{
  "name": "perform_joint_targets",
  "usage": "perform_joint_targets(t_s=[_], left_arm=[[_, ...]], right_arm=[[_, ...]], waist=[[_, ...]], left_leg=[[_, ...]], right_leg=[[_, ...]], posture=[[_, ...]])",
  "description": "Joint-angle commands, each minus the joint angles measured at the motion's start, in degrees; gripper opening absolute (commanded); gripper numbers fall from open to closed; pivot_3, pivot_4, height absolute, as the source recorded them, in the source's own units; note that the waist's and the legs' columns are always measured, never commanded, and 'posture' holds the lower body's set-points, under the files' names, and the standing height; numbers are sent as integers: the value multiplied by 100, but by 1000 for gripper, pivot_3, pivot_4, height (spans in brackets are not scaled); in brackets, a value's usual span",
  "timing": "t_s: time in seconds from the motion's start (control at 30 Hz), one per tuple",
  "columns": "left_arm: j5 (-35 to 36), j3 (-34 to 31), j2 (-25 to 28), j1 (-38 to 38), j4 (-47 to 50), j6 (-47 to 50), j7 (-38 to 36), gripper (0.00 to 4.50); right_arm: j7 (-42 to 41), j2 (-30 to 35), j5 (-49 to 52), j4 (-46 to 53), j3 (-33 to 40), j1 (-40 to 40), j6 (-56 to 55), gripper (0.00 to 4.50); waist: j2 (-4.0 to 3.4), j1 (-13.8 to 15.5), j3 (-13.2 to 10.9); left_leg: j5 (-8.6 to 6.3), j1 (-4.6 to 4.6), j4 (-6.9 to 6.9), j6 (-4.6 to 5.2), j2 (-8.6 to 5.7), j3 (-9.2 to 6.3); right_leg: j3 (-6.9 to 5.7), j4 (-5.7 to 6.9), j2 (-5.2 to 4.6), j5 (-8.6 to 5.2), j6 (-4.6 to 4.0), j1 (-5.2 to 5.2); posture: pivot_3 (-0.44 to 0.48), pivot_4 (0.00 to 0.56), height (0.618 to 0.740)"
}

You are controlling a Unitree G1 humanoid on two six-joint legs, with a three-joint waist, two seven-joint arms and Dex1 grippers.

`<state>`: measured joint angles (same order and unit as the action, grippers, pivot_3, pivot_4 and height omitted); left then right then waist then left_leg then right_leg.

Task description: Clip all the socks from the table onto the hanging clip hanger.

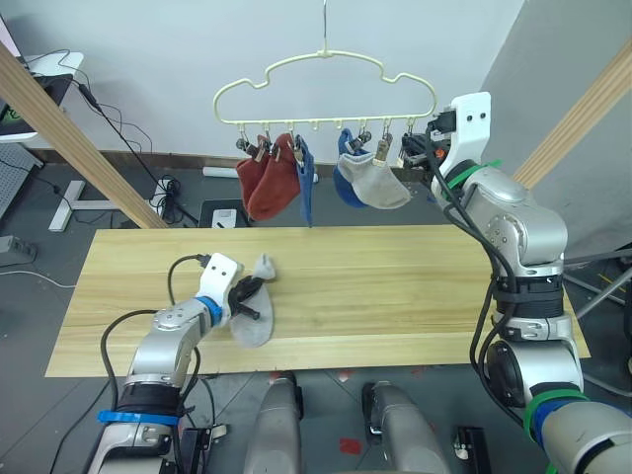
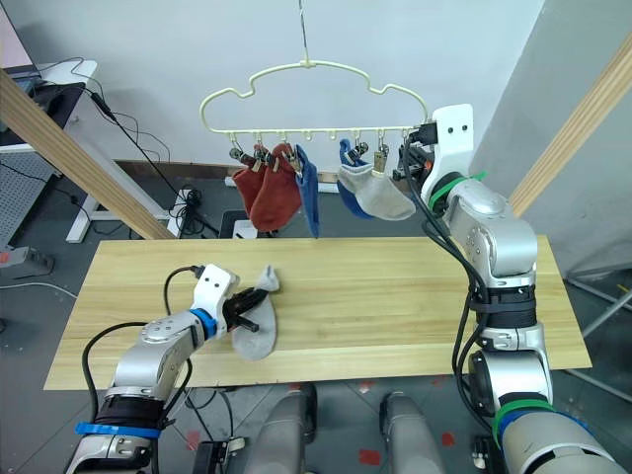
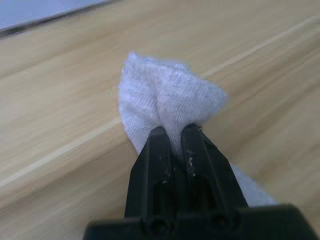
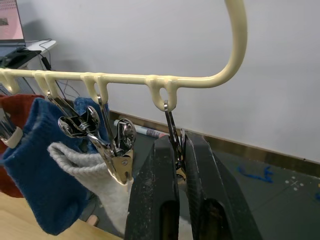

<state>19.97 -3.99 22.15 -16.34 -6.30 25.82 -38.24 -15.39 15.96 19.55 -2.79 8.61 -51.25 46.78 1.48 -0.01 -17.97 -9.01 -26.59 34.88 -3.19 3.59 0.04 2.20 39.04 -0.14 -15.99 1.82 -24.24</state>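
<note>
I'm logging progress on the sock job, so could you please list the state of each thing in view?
Pale yellow wire clip hanger: hanging, five socks clipped on.
Two rust red knit socks: clipped.
Two blue knit socks: clipped.
Light grey knit sock: clipped.
Second light grey sock: on the wooden table, pinched.
Left gripper: shut on it.
Right gripper: shut on the end metal clip.

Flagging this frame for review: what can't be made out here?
- Right wrist view: the end clip runs down between the right end effector's fingers, which hide its lower end.
- Left wrist view: the left end effector covers the pinched part of the grey sock.
- Eye views: hanging socks overlap, so no clip-by-clip check.
</note>
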Motion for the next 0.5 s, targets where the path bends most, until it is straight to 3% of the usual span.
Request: perform_joint_targets(t_s=[0.03,0.27,0.5], left_arm=[[741,5,-242,-335,831,264,-370,12],[912,367,-935,-1142,1028,121,-337,12],[608,775,-1383,-1638,609,-311,-351,12]], right_arm=[[162,83,583,-133,751,-347,848,0],[881,-100,1539,-532,2088,-1137,2691,0],[1680,-476,1861,-530,3030,-1591,3578,0]], waist=[[1,-4,-1],[1,-36,-1],[1,-51,-1]], left_leg=[[0,-2,3,0,-1,-1],[0,-2,4,1,-2,0],[-1,-12,3,2,-5,-2]], right_leg=[[-1,0,0,1,2,0],[2,-3,5,4,4,1],[-1,-5,5,4,3,-3]], posture=[[-23,325,740],[-61,324,740],[-85,320,740]])
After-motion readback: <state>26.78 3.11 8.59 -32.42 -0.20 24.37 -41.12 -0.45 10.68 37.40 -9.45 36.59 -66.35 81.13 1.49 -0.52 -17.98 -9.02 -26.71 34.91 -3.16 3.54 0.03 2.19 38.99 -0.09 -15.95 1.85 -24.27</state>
